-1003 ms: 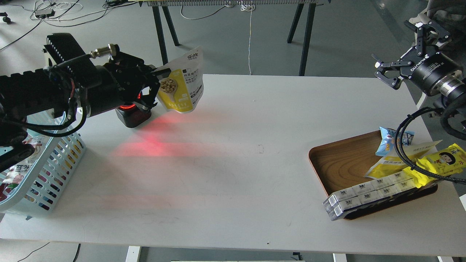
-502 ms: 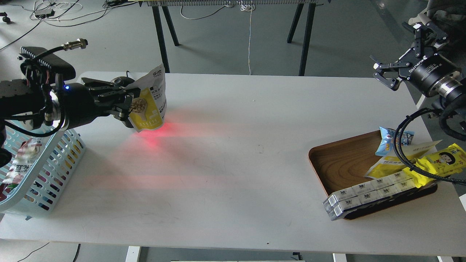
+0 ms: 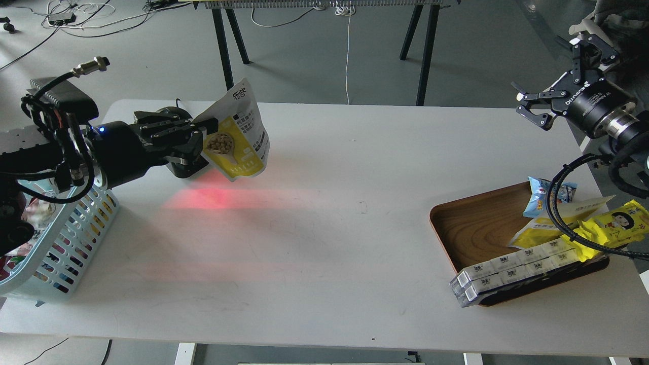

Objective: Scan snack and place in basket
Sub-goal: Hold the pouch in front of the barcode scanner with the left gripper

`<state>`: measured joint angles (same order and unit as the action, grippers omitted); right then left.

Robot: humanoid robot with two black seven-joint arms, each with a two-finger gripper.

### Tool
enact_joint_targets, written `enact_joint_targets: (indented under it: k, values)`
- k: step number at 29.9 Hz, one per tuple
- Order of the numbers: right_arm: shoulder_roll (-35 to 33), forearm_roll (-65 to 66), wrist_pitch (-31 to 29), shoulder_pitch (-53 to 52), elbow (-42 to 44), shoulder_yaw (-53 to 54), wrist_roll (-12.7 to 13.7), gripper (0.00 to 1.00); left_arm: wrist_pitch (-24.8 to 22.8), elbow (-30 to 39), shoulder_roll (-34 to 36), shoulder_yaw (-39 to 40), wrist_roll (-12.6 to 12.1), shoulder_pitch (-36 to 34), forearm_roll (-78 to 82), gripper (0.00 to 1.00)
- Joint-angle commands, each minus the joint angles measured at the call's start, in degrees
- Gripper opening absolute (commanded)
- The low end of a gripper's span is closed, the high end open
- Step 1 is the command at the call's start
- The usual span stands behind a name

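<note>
At far left, the left gripper (image 3: 200, 144) is clamping the snack (image 3: 238, 137) by its left edge, holding it clear above the table (image 3: 329, 228) over a red glow. Its long axis is tilting, white top pointing up and away, printed face toward the viewer. The basket (image 3: 61, 243) is lying nearer and further left of the fingers, beneath that arm. The right gripper (image 3: 550, 86), fingers spread and empty, is hanging well apart above the tray (image 3: 471, 223).
</note>
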<state>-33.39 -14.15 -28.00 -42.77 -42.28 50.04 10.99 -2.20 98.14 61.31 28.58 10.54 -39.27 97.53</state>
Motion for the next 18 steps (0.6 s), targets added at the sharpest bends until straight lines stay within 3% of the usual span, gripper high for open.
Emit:
enact_joint_targets:
  k: [1,11,18]
  values:
    - [0.0,0.0,0.0,0.06,0.0,-0.03,0.0,0.98,4.65,-0.66,-1.28,-0.11,2.55,0.68,1.34,0.0]
    - [0.0,0.09,0.0,0.32,0.0,-0.12,0.0,0.98,7.03,-6.29,-3.82,-0.02,4.4,2.88,10.84,0.0]
    - [-0.09,0.09,0.0,0.59,0.09,-0.12,0.0,0.98,7.03,-6.03,-4.27,0.42,4.92,2.97,11.19,0.0]
